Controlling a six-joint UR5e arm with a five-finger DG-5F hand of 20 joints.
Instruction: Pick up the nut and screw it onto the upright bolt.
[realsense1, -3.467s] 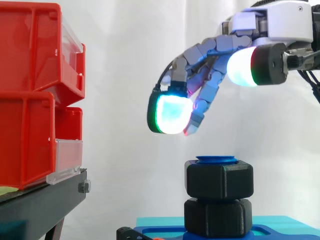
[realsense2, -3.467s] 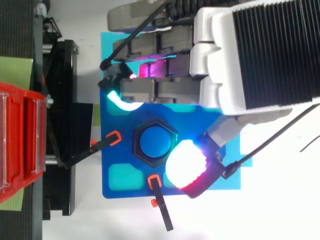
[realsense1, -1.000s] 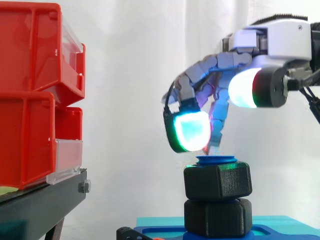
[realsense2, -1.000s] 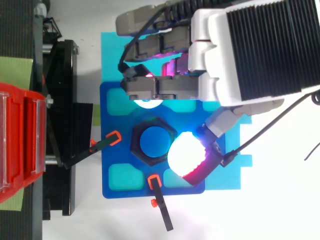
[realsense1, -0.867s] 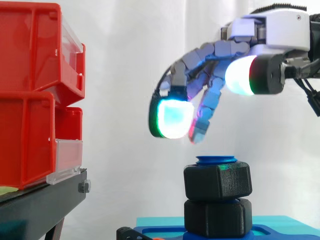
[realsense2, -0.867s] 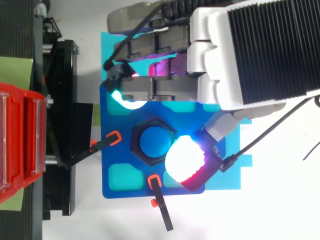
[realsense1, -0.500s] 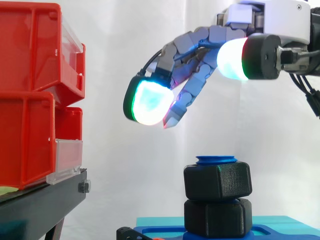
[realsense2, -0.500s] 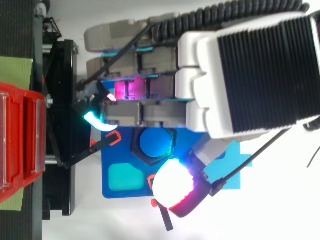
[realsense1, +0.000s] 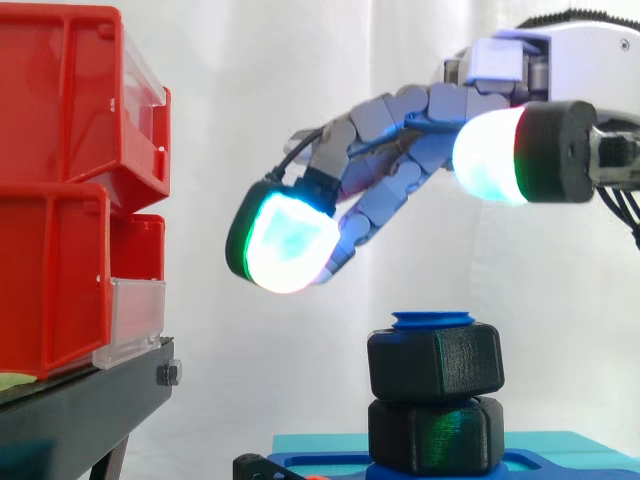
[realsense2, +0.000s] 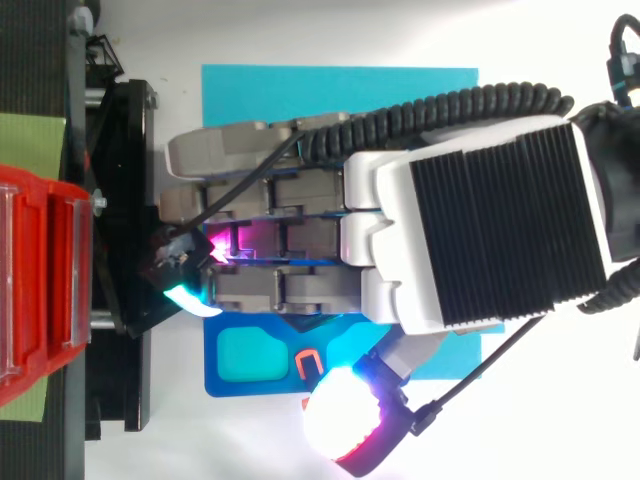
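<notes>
Nut seated on the bolt, hand spread open above it

Side view: a white curtain (realsense1: 300, 100) backs the work. Red bins (realsense1: 70, 180) stacked on a black stand (realsense1: 80, 410) take the 9 o'clock side. A blue plate (realsense1: 560, 465) lies on a cyan mat (realsense1: 320, 443) at 6 o'clock. Open air separates the bins' front edges from the nut (realsense1: 435, 365), which stands well apart from them. It is black, hexagonal and matte, and sits high on the bolt (realsense1: 432, 320), whose blue top shows just above it. A second black hexagonal piece (realsense1: 435, 435) lies directly beneath, touching it. The hand (realsense1: 440, 125) comes in from 3 o'clock, above the nut and clear of it. Its fingers are stretched toward 8 o'clock, apart from the thumb, holding nothing. Two of the fingertips (realsense1: 285, 245) glow white and cyan.

Top view: the hand (realsense2: 480, 215) spans the middle, fingers reaching to 9 o'clock over the stand (realsense2: 125, 200). Bare mat (realsense2: 340, 85) lies at 12 o'clock. A corner of the plate (realsense2: 212, 385) shows at 7 o'clock, with an orange clamp (realsense2: 306, 362) on it
</notes>
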